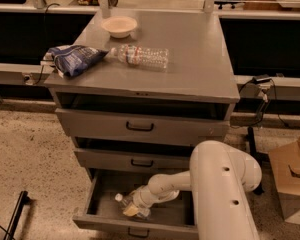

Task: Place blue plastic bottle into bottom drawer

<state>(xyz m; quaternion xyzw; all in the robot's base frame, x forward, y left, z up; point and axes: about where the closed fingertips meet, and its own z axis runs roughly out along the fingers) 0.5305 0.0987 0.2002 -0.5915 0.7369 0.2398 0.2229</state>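
The blue plastic bottle (124,204) lies in the open bottom drawer (91,200), its white cap pointing to the left rear. My gripper (133,207) is down inside this drawer, right at the bottle's body and partly covering it. The white arm reaches in from the right front and hides the drawer's right part. The drawer's front with its dark handle (135,232) shows at the lower edge.
On the grey cabinet top (200,59) lie a clear ribbed bottle with a red label (142,56), a blue snack bag (72,59) and a white bowl (119,26). The top drawer (140,126) and middle drawer (135,160) stand slightly ajar. A cardboard box (290,179) stands on the floor to the right.
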